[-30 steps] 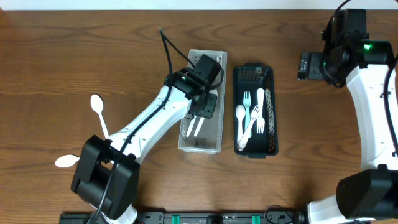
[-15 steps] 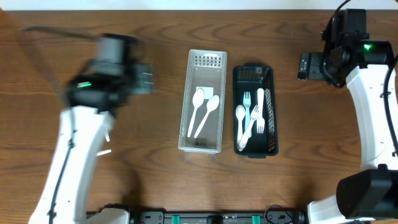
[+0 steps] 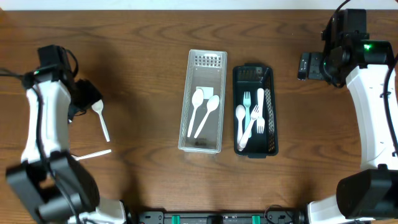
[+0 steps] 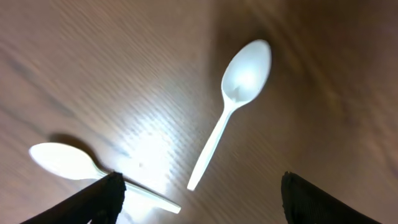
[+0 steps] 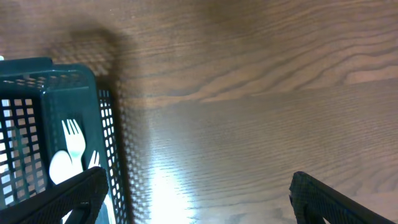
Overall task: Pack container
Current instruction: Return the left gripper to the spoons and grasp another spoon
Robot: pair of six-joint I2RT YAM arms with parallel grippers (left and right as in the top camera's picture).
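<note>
Overhead, the table carries the left arm at its left side and the right arm at its right. A clear tray and a dark basket sit side by side at the middle. The left tool hangs spread open and empty over two loose spoons lying apart on the table. The right tool is likewise open and empty, near the basket's corner. Two tray spoons lie in the tray. Forks and one spoon lie in the basket.
</note>
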